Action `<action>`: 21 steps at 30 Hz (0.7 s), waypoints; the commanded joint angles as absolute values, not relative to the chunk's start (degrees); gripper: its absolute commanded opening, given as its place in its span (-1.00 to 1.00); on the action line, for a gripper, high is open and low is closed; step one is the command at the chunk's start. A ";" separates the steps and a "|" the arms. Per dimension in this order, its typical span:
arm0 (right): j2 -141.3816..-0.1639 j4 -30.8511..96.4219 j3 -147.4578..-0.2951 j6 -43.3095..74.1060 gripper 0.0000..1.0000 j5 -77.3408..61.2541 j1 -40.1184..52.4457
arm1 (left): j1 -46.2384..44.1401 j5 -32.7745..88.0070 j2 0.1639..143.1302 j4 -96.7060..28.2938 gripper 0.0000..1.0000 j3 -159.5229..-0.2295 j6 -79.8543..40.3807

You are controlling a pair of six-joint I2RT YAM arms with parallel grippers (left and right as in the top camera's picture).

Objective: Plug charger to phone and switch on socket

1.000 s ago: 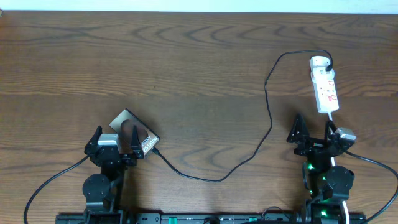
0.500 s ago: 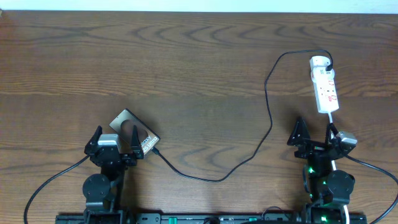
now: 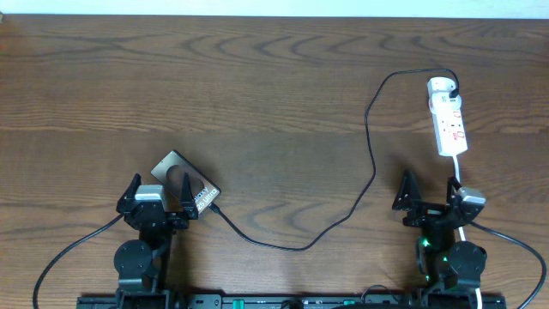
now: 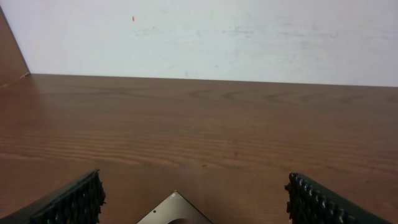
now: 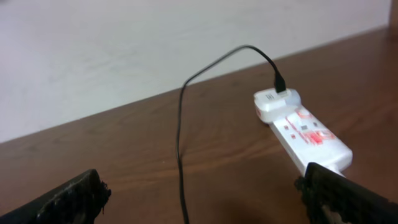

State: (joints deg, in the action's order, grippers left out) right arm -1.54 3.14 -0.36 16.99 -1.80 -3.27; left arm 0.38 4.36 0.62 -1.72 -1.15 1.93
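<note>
The phone point(image 3: 184, 178) lies flat at the front left, dark and glossy with white lettering; its far corner shows in the left wrist view point(image 4: 176, 210). The charger cable point(image 3: 371, 150) runs from the white adapter point(image 3: 442, 86) on the socket strip point(image 3: 450, 124) across the table, and its plug tip point(image 3: 218, 209) sits at the phone's right edge. The cable also shows in the right wrist view point(image 5: 181, 143), as does the socket point(image 5: 305, 134). My left gripper point(image 3: 159, 196) is open and empty over the phone's near part. My right gripper point(image 3: 428, 190) is open and empty, just in front of the socket.
The socket's white cord point(image 3: 455, 167) runs down toward my right arm. Black robot wires trail off both grippers toward the table's front edge. A pale wall point(image 4: 199, 37) rises behind the wooden table point(image 3: 274, 86).
My right gripper has drawn back a little toward the table's front edge and turned slightly. The left arm, phone, cable and socket have not moved.
</note>
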 commanded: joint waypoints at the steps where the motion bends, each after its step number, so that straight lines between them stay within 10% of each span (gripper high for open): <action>1: -0.27 4.05 -0.30 8.62 0.99 -3.40 -1.34 | 0.69 5.52 0.30 -3.77 0.83 -0.23 2.33; 21: -0.30 3.99 -0.32 -1.37 0.99 -4.43 2.02 | 0.69 5.50 0.30 -3.77 0.83 -0.23 2.33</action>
State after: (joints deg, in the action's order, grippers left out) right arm -0.71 3.75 -0.36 -0.27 -4.10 1.58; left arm 0.38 4.36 0.62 -1.72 -1.15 1.96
